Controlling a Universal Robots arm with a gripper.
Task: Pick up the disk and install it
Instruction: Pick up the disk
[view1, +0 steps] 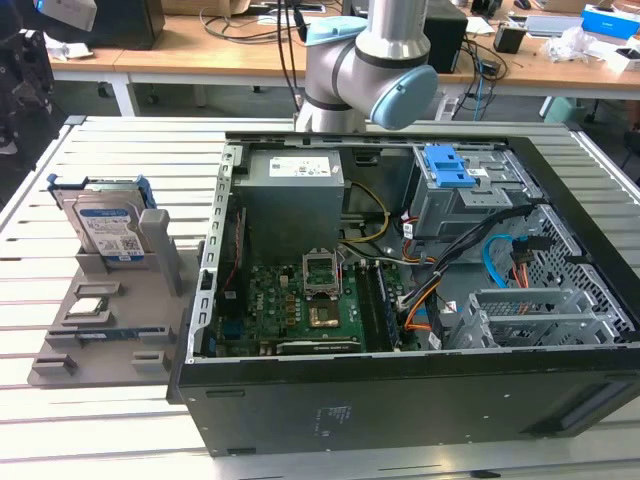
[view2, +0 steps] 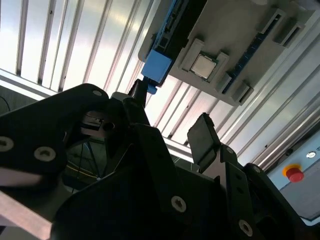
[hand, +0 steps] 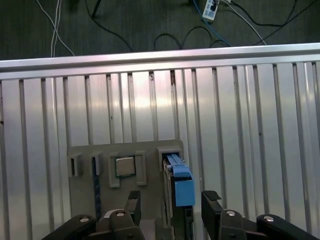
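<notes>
The disk (view1: 105, 228) stands on edge in a slot of the grey holder (view1: 120, 330), on the exterior view's left. It has a silver body, a white-and-blue label and blue side rails. In the first wrist view I look down on the disk (hand: 179, 182) edge-on, and my gripper (hand: 171, 200) hangs above it, open, with one finger to each side. In the second wrist view the gripper (view2: 169, 107) is open with nothing between its fingers, and the blue end of the disk (view2: 157, 67) lies beyond them.
An open computer case (view1: 400, 410) lies on the slatted table, with a grey drive cage with a blue latch (view1: 450, 170) inside. A square silver chip (hand: 124, 166) sits in the holder (hand: 150, 151) beside the disk. The arm (view1: 370, 70) rises behind the case. A red button (view2: 294, 174) sits off the table.
</notes>
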